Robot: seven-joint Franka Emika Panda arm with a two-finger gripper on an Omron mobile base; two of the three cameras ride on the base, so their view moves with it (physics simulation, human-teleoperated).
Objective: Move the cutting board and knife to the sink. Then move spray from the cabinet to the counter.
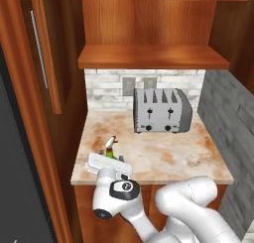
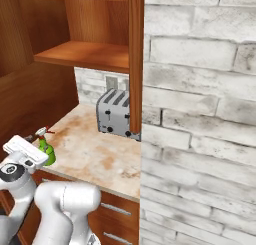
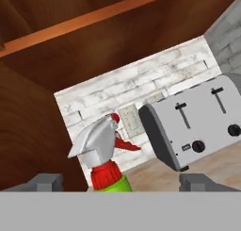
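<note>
Counter (image 1: 163, 155) held spray (image 1: 110, 149) upright nr front-left edge, left of toaster (image 1: 161, 110). Gripper (image 3: 124, 182) stood wide open w/ bottle between fingers, not gripped. Looked like final step, spray placed; next prob back arm off w/o tipping it.

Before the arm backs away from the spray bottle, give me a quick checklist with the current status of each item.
1. Spray standing on the counter: ok, it is upright near the front left corner.
2. Gripper open: ok, the fingertips stand wide on either side of the bottle's neck in the hand view.
3. Fingers free of the bottle: ok, a gap shows on both sides.
4. Bottle safely back from the counter edge: cannot tell, the hand hides its base.
5. Toaster out of the way: ok, it sits further back by the wall.
6. Cutting board and knife in the sink: cannot tell.
</note>
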